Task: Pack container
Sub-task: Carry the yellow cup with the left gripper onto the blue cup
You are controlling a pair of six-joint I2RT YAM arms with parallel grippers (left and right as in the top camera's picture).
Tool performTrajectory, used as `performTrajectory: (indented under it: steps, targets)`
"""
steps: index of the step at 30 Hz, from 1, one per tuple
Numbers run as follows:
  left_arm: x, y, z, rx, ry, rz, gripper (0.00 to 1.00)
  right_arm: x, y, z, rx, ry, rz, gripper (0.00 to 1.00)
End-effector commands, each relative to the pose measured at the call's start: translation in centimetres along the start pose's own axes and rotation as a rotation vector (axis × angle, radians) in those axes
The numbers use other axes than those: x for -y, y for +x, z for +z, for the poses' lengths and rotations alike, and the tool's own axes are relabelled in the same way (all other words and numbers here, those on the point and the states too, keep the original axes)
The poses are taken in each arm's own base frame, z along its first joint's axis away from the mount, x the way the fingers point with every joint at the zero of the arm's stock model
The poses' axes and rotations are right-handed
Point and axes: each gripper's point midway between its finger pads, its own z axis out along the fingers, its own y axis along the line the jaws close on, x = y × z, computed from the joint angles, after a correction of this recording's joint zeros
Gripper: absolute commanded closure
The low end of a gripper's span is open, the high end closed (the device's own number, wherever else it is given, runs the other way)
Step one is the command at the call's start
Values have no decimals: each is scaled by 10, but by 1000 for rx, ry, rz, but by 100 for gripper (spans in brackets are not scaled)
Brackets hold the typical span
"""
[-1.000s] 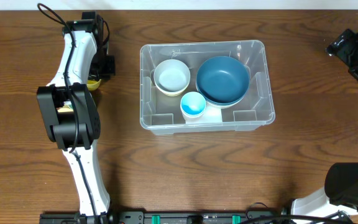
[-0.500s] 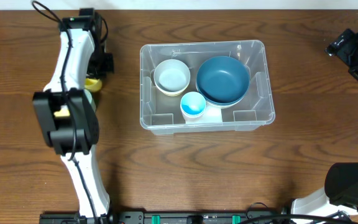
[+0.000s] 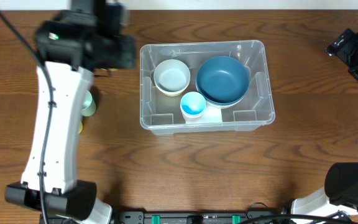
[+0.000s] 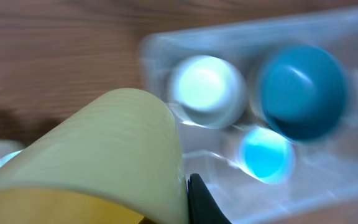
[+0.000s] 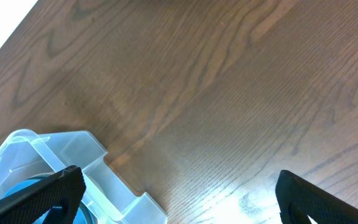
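Wood tabletop around all 4 container edges

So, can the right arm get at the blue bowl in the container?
Probably yes: the container is lidless, the blue bowl lies at its right end, the right hand is open, and the left hand holds a yellow cup beyond its left end.

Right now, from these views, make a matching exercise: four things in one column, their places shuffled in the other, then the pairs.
1. white bowl
2. dark blue bowl
3. light blue cup
4. yellow cup

A. held up outside the container
B. container, far left
C. container, right side
D. container, near side, middle

Pairs: 1-B; 2-C; 3-D; 4-A
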Motion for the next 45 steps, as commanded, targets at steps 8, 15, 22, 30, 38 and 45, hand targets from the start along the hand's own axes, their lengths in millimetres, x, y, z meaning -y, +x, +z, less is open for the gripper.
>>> performTrajectory:
  steps: [8,15,22,30,38,45]
  targets:
    - [120,41,28,-95,99,444,94,1,-4,-10,27,-8,13,1]
    - [136,68,58,-227,98,543,94,1,-4,-10,27,-8,13,1]
    - [131,85,94,-358,71,543,94,1,-4,-10,27,-8,13,1]
    - [129,96,123,-432,60,540,94,1,-4,-10,27,-8,13,1]
    - [129,106,133,-466,59,547,94,1,-4,-10,27,-8,13,1]
    - [133,105,134,-457,70,548,94,1,-4,-10,27,-8,13,1]
